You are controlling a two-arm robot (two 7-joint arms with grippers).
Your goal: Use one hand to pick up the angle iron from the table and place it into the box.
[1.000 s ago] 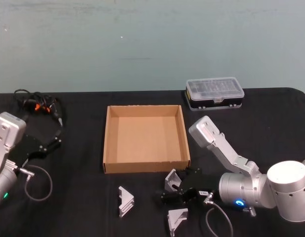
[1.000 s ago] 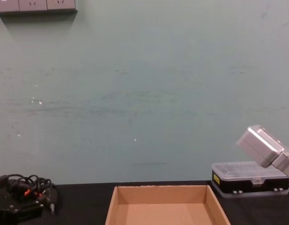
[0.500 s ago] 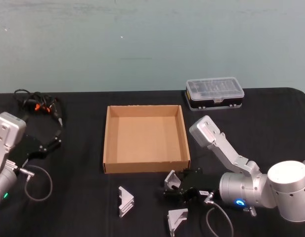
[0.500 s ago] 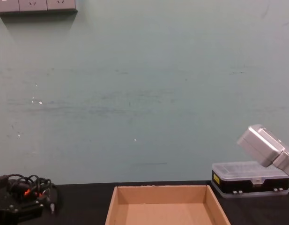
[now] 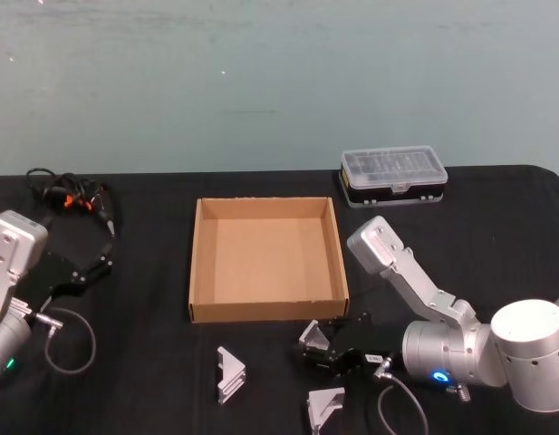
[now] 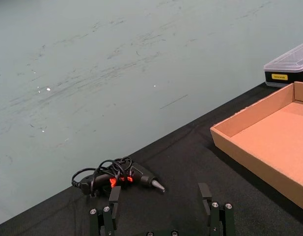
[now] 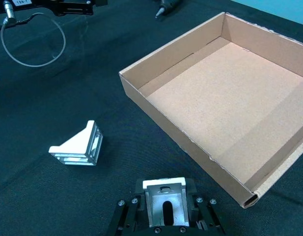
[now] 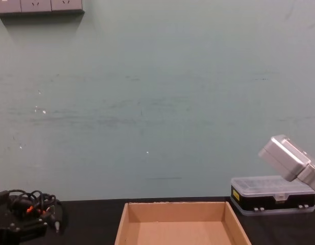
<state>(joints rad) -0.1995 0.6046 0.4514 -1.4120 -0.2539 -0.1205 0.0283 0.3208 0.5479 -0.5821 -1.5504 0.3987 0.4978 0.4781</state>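
The grasp is made: the right gripper (image 7: 164,192) is pinched on an iron (image 5: 311,336), held just short of the near wall of the box (image 5: 265,310). The box floor ahead of it is bare (so nothing is delivered yet). Left to do, I judge: carry the iron over that wall and let go. On the table (image 5: 152,362) a second iron (image 5: 230,373) lies to this gripper's left, a third iron (image 5: 326,402) on its near side. The left gripper (image 6: 161,219), fingers spread, is parked far to the left

Angle iron (image 5: 231,373) (image 5: 326,402) (image 5: 313,337): three; box (image 5: 261,310): one; case (image 5: 393,172): one; corded tool (image 5: 75,198): one.
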